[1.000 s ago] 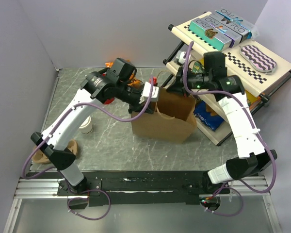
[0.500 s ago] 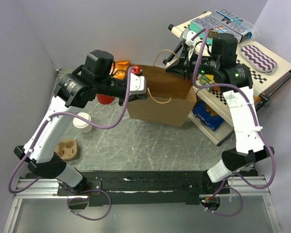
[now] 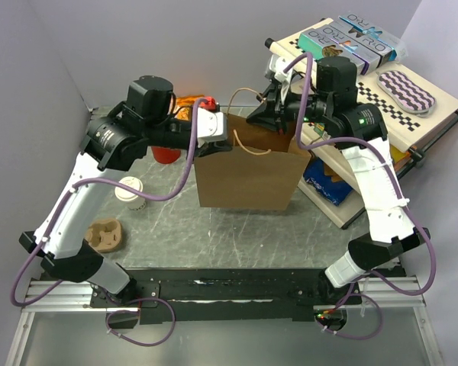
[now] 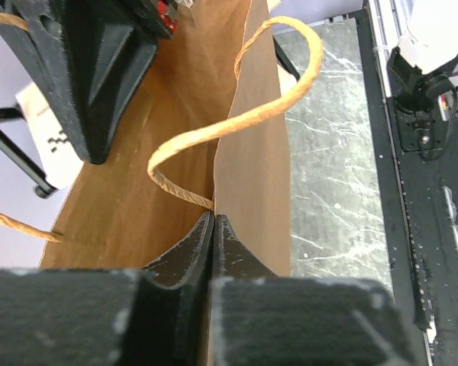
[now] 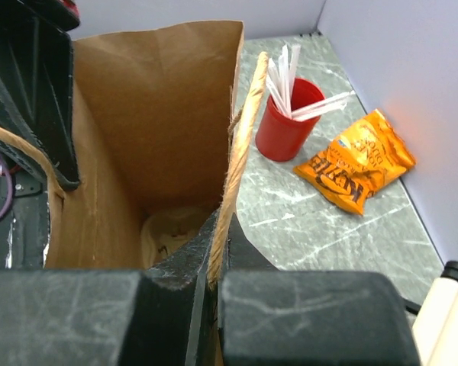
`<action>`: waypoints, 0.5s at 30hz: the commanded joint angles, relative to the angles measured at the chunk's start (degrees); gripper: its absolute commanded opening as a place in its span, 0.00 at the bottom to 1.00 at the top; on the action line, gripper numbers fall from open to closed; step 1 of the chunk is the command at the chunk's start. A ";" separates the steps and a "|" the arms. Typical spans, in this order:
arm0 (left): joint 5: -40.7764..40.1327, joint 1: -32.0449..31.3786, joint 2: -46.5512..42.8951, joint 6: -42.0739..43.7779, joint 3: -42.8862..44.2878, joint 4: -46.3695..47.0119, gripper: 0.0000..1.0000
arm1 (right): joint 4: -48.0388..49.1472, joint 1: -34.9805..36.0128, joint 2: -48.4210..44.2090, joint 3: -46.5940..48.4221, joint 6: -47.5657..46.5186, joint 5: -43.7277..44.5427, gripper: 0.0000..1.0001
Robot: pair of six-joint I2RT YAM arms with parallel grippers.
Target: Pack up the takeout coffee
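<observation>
On the worktop (image 3: 237, 229), lower left of the top view, you have the brown pulp cup carrier (image 3: 107, 235) lying flat.

- Just up and right of it stands the takeout coffee (image 3: 130, 192), upright, lid on, close beside the left arm's white link and well apart from the bag. A purple cable crosses in front of it.
- Further up, behind the left arm: a red cup (image 5: 290, 122) with white sticks in it, and beside it an orange snack packet (image 5: 359, 164) lying flat near the back wall.
- Left fingers (image 4: 208, 236): pressed together on the front rim of the brown paper bag (image 3: 248, 175), next to where the twine handle is fixed.
- The bag hangs upright at centre frame with its mouth open. The right wrist view shows something pale at its bottom; you cannot tell what it is.
- Right fingers (image 5: 230, 245): clamped together on the opposite rim, with the other twine handle running up between them.
- Upper right: a tilted rack (image 3: 435, 126) carrying boxes.
</observation>
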 commanded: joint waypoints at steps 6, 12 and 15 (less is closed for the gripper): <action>-2.98 0.83 -6.86 -4.83 -17.08 13.14 0.99 | 2.26 0.02 -1.54 -14.00 -1.80 3.17 0.53; -4.31 5.04 -8.10 -11.95 -14.38 20.34 0.99 | 4.20 -0.59 -1.63 -15.06 -1.80 4.58 1.00; -5.71 7.60 -9.50 -14.33 -12.18 24.73 0.99 | 6.48 -0.59 -2.33 -15.76 -1.80 5.99 1.00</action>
